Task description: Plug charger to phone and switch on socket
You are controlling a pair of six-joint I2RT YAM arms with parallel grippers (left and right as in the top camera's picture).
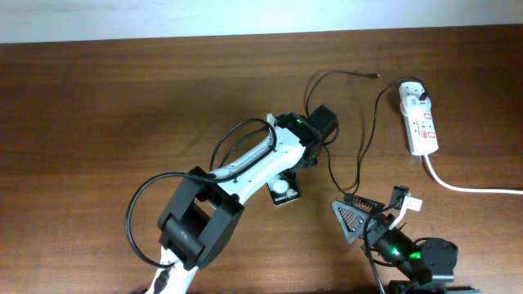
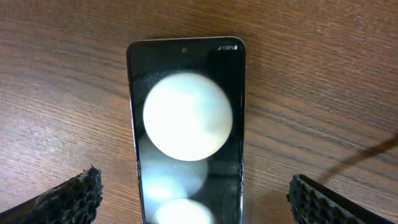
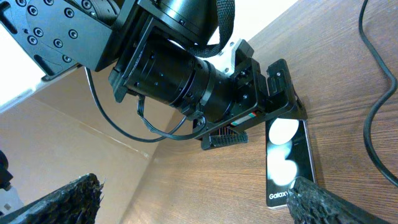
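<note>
The phone (image 2: 185,124) lies flat on the brown table (image 2: 323,74), in the middle of the left wrist picture. The left gripper (image 2: 194,198) is wide open, with one finger on each side of the phone. The right gripper (image 3: 196,202) is open too and holds nothing. In the top picture the socket (image 1: 418,122) is at the upper right. The white plug (image 1: 414,95) of the charger (image 1: 362,155) sits in it. The small tip (image 1: 374,76) of the black cable lies on the table, away from the phone.
</note>
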